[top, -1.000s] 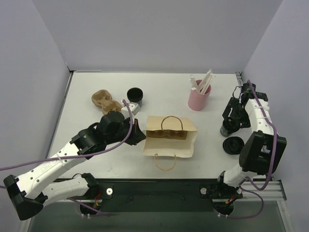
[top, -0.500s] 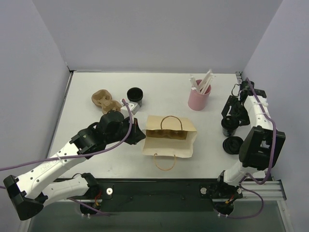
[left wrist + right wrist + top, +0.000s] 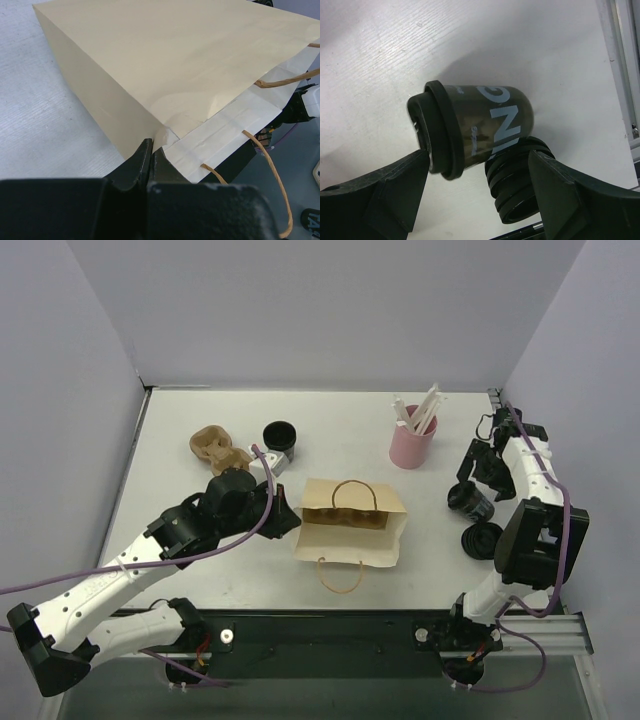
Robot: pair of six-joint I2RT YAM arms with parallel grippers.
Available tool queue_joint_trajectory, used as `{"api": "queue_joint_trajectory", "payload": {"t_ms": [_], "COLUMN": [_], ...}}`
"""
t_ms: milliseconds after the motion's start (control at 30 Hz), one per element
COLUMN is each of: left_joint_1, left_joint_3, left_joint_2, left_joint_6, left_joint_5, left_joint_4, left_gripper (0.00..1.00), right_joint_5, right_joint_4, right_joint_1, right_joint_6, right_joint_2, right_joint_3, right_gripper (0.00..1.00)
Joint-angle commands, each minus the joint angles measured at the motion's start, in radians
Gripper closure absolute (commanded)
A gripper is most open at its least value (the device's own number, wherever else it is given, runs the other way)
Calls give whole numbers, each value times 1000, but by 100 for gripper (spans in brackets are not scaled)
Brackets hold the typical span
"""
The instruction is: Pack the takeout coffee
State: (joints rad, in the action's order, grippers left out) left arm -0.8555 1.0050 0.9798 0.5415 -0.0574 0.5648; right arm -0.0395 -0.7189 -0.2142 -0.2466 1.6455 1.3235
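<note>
A cream paper bag with twine handles lies on its side mid-table. My left gripper is shut on the bag's left mouth corner; in the left wrist view the jaws pinch the folded edge of the bag. A dark lidded coffee cup lies tipped on its side, resting against a stack of black lids. My right gripper is open just above it. In the right wrist view the cup and the lids lie between the spread jaws of my right gripper.
A pink holder with white sticks stands at the back right. A brown pulp cup carrier and a second black cup sit at the back left. The table's right edge and rail are close to the tipped cup.
The dark cup stood upright by my right gripper a second ago; now it lies on its side, and the right gripper is still open and has barely moved. The left arm has not moved.
</note>
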Motion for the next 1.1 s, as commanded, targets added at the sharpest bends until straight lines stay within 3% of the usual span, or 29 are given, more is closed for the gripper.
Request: {"api": "queue_joint_trajectory", "payload": {"t_ms": [0, 233, 400, 833, 1067], "left_joint_1": [6, 6, 13, 27, 53], "left_joint_3": [9, 10, 10, 7, 10], "left_joint_2": [-10, -10, -13, -26, -29], "left_joint_6": [6, 5, 3, -6, -17], "left_joint_5": [5, 1, -1, -1, -13], "left_joint_4": [-29, -28, -23, 20, 23], "left_gripper": [100, 100, 100, 100, 100], "right_joint_5": [-74, 30, 23, -241, -323], "right_joint_4": [-44, -20, -22, -105, -160], "right_joint_1": [3, -10, 13, 130, 159], "right_joint_6": [-11, 23, 26, -48, -68], "right_joint_2": [-61, -50, -7, 229, 228], "right_joint_3": [17, 37, 80, 230, 181], "right_gripper": [18, 22, 24, 28, 52]}}
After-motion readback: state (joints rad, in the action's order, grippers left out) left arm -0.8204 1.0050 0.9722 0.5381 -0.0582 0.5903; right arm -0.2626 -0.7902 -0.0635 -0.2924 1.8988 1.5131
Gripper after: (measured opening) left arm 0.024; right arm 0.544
